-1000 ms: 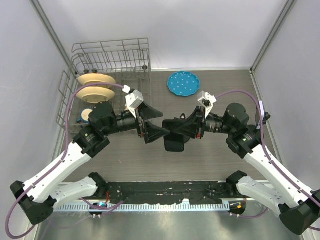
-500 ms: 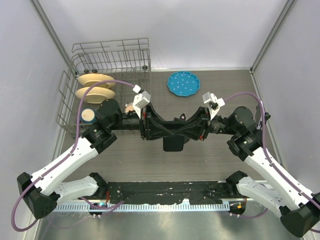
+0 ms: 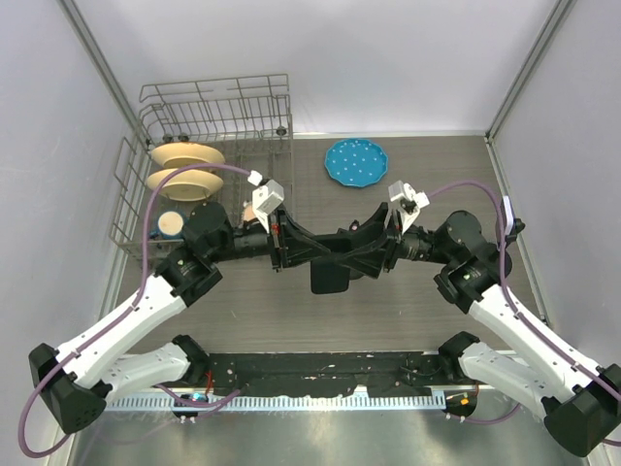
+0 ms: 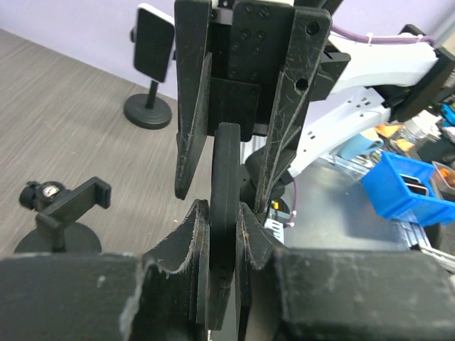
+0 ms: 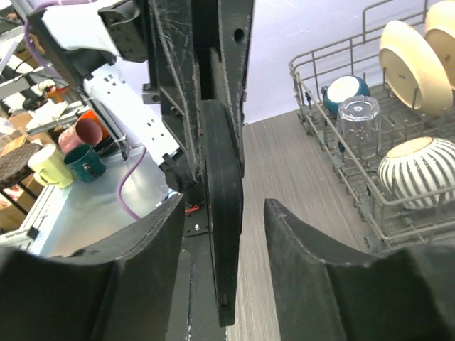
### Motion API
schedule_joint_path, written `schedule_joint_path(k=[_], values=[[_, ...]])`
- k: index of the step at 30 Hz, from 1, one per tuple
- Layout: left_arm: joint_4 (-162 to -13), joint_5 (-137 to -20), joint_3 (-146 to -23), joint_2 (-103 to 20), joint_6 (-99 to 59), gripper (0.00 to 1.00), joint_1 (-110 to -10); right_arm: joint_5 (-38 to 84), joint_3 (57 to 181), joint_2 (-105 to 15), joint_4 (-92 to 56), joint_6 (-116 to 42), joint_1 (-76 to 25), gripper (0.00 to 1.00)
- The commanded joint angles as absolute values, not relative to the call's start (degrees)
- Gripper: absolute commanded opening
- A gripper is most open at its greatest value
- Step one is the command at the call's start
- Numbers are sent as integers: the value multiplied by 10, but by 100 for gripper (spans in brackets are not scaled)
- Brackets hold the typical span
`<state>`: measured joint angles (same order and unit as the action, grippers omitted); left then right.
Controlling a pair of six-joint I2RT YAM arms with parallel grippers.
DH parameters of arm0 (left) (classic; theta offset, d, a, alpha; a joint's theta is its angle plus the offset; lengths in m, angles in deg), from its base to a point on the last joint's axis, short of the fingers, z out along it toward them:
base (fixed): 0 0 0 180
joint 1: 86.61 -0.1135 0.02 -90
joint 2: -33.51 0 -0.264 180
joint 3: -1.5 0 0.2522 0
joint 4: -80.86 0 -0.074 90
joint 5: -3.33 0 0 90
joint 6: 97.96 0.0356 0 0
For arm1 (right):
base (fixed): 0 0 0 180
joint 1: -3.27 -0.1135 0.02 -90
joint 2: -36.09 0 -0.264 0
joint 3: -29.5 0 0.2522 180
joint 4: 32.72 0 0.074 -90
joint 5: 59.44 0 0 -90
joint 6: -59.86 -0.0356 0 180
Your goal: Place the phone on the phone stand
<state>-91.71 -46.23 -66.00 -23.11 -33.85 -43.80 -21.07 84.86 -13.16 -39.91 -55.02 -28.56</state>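
The black phone (image 3: 333,269) hangs edge-on above mid-table between both grippers. My left gripper (image 3: 325,250) is shut on it; in the left wrist view its fingertips (image 4: 226,213) press both faces of the phone (image 4: 226,163). My right gripper (image 3: 357,254) is open around the same phone (image 5: 224,284), with a gap on each side between its fingers (image 5: 226,204). A black clamp-type phone stand (image 4: 64,213) sits on the table at the left of the left wrist view. A second stand with a flat cradle (image 4: 153,64) is further back, seen at the upper left.
A wire dish rack (image 3: 218,126) with cream plates, a glass and a striped bowl (image 5: 416,170) fills the back left. A blue dotted plate (image 3: 356,162) lies at the back centre. A blue bin (image 4: 405,188) sits off the table's near side.
My left gripper reached in from the left and shut on the phone. The right gripper, which held the phone, has opened its jaws off it.
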Motion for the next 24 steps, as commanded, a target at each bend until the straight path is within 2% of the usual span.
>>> schedule_joint_path(k=[1,9,11,12,14,15,16,17,19,22,24], values=[[-960,-538,-655,-189,-327,0,-436,-173,816,-131,-438,-554,-300,58],[-965,-539,-654,-192,-340,0,-435,-147,796,-165,-481,-562,-345,59],[-967,-534,-656,-194,-342,0,-435,-142,801,-171,-488,-562,-352,47],[-965,-532,-658,-197,-343,0,-435,-142,802,-176,-491,-562,-354,30],[-957,-518,-667,-199,-342,0,-436,-143,804,-180,-495,-560,-356,14],[-951,-511,-673,-206,-336,0,-435,-140,804,-179,-496,-555,-356,1],[-933,-488,-681,-210,-332,18,-436,-138,803,-175,-496,-553,-356,1],[-925,-475,-691,-216,-328,31,-436,-135,800,-172,-496,-550,-356,1],[-919,-445,-699,-237,-333,47,-436,-133,799,-162,-498,-542,-356,1],[-928,-414,-707,-257,-350,53,-435,-136,800,-159,-491,-538,-356,1],[-924,-404,-711,-261,-350,50,-436,-140,803,-157,-485,-537,-357,1]])
